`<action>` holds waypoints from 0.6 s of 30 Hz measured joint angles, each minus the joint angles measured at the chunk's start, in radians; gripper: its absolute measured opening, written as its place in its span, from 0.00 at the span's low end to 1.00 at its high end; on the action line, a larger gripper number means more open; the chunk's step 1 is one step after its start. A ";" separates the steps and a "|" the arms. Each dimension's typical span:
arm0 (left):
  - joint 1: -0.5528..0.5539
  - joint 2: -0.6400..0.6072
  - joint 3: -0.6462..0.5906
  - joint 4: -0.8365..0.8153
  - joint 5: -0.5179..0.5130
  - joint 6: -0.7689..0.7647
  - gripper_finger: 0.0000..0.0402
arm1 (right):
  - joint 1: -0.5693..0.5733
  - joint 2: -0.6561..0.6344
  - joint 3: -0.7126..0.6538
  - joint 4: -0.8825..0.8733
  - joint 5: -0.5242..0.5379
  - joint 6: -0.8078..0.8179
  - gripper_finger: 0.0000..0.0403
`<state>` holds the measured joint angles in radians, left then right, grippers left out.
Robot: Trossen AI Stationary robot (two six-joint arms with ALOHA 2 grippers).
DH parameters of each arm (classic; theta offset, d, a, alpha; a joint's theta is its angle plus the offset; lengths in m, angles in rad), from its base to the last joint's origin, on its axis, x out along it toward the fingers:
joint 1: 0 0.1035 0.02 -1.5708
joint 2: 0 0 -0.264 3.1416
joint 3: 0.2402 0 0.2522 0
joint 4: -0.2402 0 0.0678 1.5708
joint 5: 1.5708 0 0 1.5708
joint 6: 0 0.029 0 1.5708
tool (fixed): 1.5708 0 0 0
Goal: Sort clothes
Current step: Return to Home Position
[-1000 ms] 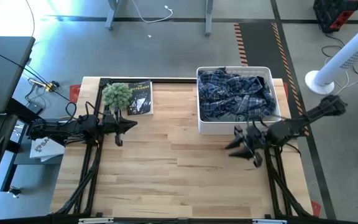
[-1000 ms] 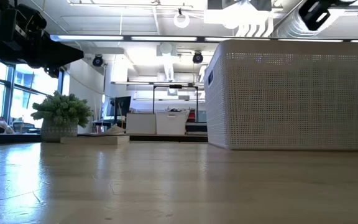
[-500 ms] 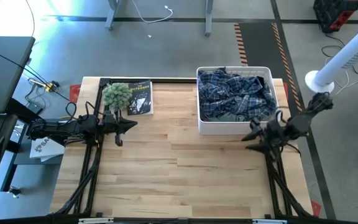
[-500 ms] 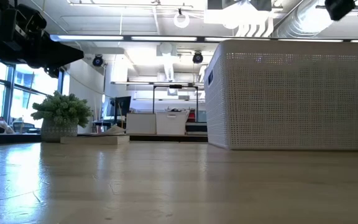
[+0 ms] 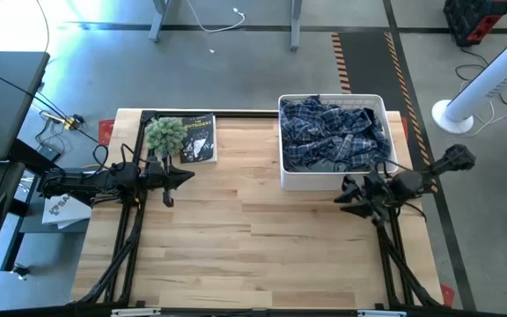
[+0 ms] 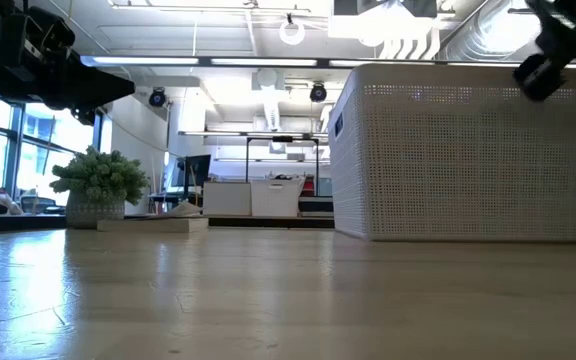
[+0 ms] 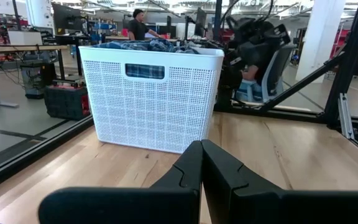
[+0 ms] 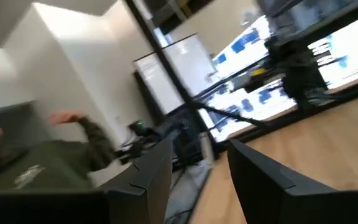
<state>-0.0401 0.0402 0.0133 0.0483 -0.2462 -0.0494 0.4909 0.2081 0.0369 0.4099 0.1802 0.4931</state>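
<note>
The left arm [image 5: 86, 182] and right arm [image 5: 422, 179] are looking black and skinny, with knobby joints. Thin black cables [image 5: 103, 155] are looping off the left one. Its fingers [image 7: 188, 177] are looking smooth, dark and pointy.

the table [image 5: 253, 220] is pale wood in jointed strips, smooth, with a soft sheen in the low view. the basket [image 7: 148, 99] is white matt plastic, its walls a fine perforated grid, and the plaid shirt [image 5: 328, 132] in it is soft woven cloth, crumpled. the plant [image 5: 165, 134] looks fuzzy, the book [image 5: 199, 139] cover dark and smooth, and the left gripper [image 7: 201, 144] and right gripper [image 8: 201, 144] look like dark matt plastic.
</note>
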 joint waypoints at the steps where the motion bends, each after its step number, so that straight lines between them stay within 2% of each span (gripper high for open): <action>1: 0.000 0.000 0.000 0.000 0.000 0.000 0.00 | -0.026 0.000 -0.010 0.003 0.001 -0.001 0.37; 3: 0.000 0.000 0.000 0.000 0.000 0.000 0.00 | -0.085 0.000 -0.019 -0.014 -0.021 -0.002 0.34; 14: 0.000 0.000 0.000 0.000 0.000 0.000 0.00 | -0.409 -0.002 -0.005 -0.071 -0.377 -0.016 0.06; 18: 0.000 0.000 0.000 0.000 0.000 0.000 0.00 | -0.465 -0.001 -0.009 -0.136 -0.420 -0.047 0.01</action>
<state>-0.0399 0.0402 0.0135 0.0486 -0.2462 -0.0494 0.0262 0.2070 0.0280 0.2742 -0.2394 0.4462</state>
